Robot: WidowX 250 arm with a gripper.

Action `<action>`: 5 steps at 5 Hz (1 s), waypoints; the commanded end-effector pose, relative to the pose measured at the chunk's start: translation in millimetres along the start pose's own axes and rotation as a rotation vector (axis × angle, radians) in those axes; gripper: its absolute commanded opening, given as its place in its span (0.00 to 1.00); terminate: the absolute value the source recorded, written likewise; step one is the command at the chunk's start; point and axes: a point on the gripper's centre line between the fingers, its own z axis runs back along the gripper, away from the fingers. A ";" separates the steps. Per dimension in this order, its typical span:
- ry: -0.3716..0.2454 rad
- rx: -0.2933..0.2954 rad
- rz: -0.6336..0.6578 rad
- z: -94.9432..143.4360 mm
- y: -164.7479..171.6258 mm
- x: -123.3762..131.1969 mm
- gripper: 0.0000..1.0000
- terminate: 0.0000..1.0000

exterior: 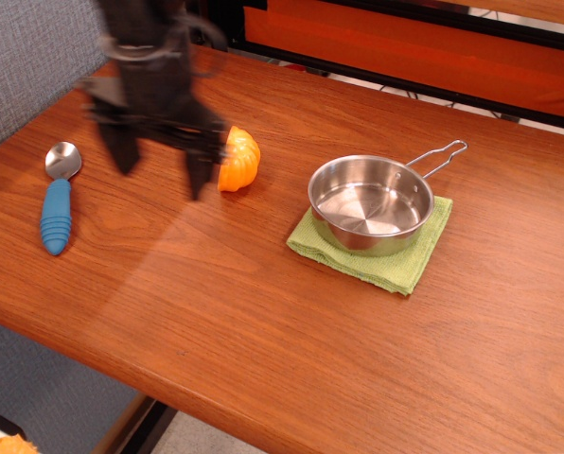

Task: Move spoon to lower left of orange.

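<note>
The spoon (pixel 57 197) lies flat on the table at the left, silver bowl toward the back, ribbed blue handle toward the front. The orange (pixel 240 158) sits near the table's middle, right of the spoon. My gripper (pixel 161 173) hangs blurred above the table between the two, its right finger just left of the orange. Its fingers are spread wide with nothing between them.
A steel pan (pixel 370 201) with a wire handle rests on a green cloth (pixel 410 260) to the right of the orange. The table's front edge (pixel 93 364) runs diagonally below. A grey partition (pixel 26 57) rises behind the left corner.
</note>
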 end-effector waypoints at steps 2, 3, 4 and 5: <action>-0.076 -0.094 -0.043 51.3 -112.5 -0.4 1.00 0.00; -0.057 -0.099 -0.079 53.2 -160.2 -10.8 1.00 0.00; -0.064 -0.135 -0.097 61.5 -187.8 -17.7 1.00 0.00; -0.093 -0.156 -0.126 78.2 -193.8 -19.6 1.00 0.00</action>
